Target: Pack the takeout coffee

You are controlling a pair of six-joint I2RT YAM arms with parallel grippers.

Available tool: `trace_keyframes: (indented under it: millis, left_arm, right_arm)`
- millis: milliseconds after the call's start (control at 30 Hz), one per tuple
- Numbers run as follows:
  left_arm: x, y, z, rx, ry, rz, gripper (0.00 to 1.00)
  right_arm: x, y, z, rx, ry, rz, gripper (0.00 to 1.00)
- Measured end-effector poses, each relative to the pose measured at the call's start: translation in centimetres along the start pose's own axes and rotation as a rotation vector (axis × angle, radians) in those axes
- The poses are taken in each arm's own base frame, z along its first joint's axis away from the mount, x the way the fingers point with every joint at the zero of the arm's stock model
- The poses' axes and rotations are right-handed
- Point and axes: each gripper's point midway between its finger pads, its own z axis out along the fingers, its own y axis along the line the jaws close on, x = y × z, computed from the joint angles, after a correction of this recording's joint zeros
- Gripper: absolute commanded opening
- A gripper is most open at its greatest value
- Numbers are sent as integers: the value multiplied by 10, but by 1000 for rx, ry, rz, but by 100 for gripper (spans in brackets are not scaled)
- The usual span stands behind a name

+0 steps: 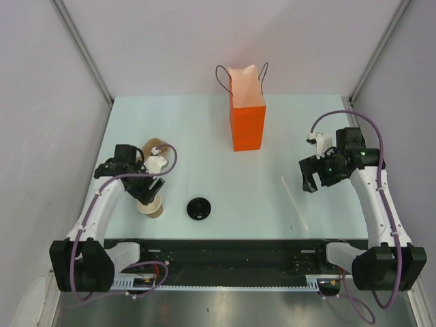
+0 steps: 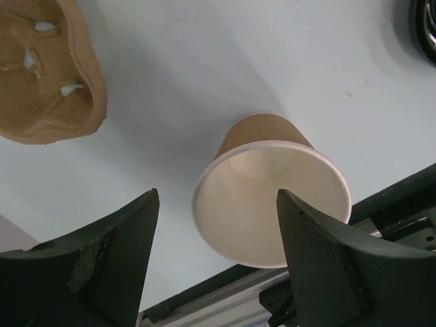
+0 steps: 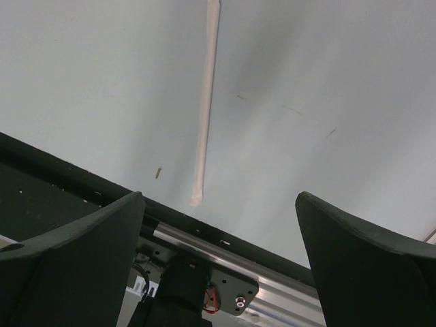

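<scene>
- Left claw stands wide open above the upright, lidless coffee cup, not gripping it.
- The cup sits near-left on the worktop, black lid beside it.
- Right claw gapes fully, empty.

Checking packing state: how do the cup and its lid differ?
The cup is tan, cream inside, upright and uncovered; the lid is black and lies flat. The cup sits below the left gripper's open fingers; the lid lies apart, untouched. Both rest on the table, outside the bag.
</scene>
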Motion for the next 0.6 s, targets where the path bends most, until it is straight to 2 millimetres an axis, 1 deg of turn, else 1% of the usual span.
trace_keyframes:
  millis: [33, 133, 167, 233, 267, 333, 367, 400, 433, 500, 600]
  left_arm:
    - [4, 0, 4, 0, 13, 3, 70]
    - [11, 1, 14, -1, 42, 13, 57]
    - [13, 2, 16, -3, 47, 13, 48]
    - [14, 4, 20, -10, 54, 19, 41]
    - [15, 4, 21, -10, 58, 19, 32]
    - [15, 4, 21, -7, 58, 17, 24]
    - [13, 3, 19, -2, 53, 15, 16]
    - [10, 3, 17, 3, 46, 13, 11]
    - [4, 2, 13, 12, 30, 13, 4]
    - [-12, 1, 3, 19, -8, 15, 0]
    - [-43, 0, -14, 29, -70, 38, 0]
  right_arm:
    - [0, 0, 0, 1, 1, 1, 100]
    - [1, -1, 1, 1, 6, 2, 100]
    - [1, -1, 1, 1, 7, 2, 99]
    - [1, -1, 1, 0, 10, 3, 100]
    - [1, -1, 2, 0, 11, 3, 100]
    - [2, -1, 2, 0, 15, 4, 100]
    - [2, -1, 2, 0, 17, 5, 100]
    - [3, -1, 2, -1, 19, 5, 100]
    - [3, -1, 2, -3, 23, 7, 99]
    - [3, -1, 4, -6, 29, 9, 100]
    - [4, -1, 6, -11, 39, 12, 100]
